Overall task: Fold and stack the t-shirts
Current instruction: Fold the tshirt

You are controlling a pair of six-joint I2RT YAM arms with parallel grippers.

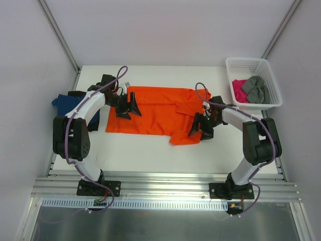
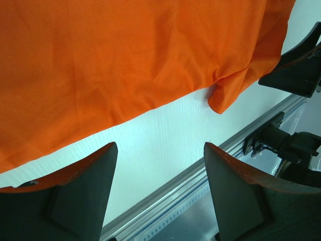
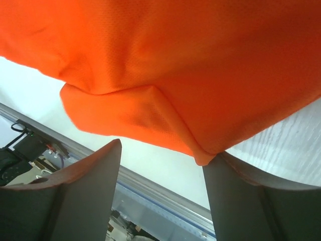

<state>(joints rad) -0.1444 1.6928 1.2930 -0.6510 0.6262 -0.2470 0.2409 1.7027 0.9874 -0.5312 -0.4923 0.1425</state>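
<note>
The bright orange t-shirt [image 1: 155,116] lies spread flat in the middle of the white table, its right part folded in with a sleeve flap at the front right [image 1: 183,136]. My left gripper [image 1: 129,109] sits open at the shirt's left edge; in the left wrist view its fingers [image 2: 159,145] frame bare table just below the orange hem [image 2: 125,75]. My right gripper [image 1: 200,131] is open at the shirt's right front corner. In the right wrist view [image 3: 161,148] a folded orange corner [image 3: 204,156] touches the tip of one finger, and nothing is pinched.
A dark blue t-shirt [image 1: 64,102] with black cloth [image 1: 76,94] beside it lies at the table's left edge, partly under my left arm. A white lattice basket [image 1: 273,85] at the back right holds a magenta shirt [image 1: 238,90] and a grey one [image 1: 256,88]. A metal rail [image 1: 160,181] runs along the near edge.
</note>
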